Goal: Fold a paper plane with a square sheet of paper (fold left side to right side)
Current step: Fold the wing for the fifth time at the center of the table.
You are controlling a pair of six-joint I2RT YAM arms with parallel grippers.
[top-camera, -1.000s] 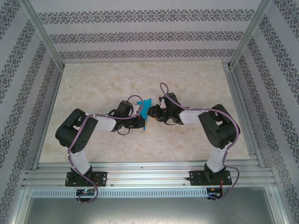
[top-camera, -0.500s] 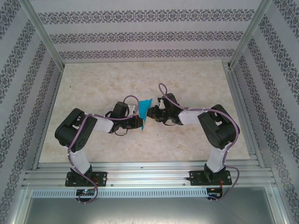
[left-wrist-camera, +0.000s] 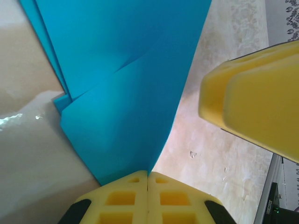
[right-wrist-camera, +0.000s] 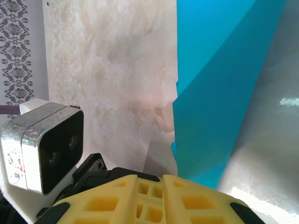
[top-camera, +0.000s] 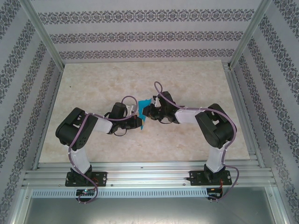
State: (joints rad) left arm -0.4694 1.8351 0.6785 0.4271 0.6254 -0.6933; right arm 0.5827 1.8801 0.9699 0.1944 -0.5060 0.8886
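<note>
The folded cyan-blue sheet of paper (top-camera: 145, 103) stands up off the table between the two grippers at mid-table. My left gripper (top-camera: 138, 121) is shut on its lower corner; in the left wrist view the paper (left-wrist-camera: 126, 84) runs straight into the closed seam of the yellow jaws (left-wrist-camera: 149, 174), with layered edges and a crease showing. My right gripper (top-camera: 145, 111) is just right of the sheet. In the right wrist view its jaws (right-wrist-camera: 150, 180) stand a narrow gap apart with nothing in the gap, and the paper (right-wrist-camera: 219, 93) rises beyond the right finger. One right finger (left-wrist-camera: 252, 107) shows beside the paper.
The marble-patterned tabletop (top-camera: 103, 84) lies open behind and beside the arms. Patterned walls and aluminium frame posts (top-camera: 44, 32) enclose it. The left wrist camera (right-wrist-camera: 44, 149) sits close to my right gripper's left side.
My right gripper has moved left, up to the paper, and its jaws have narrowed. The paper's top has shifted slightly left. The left gripper stays shut on the sheet.
</note>
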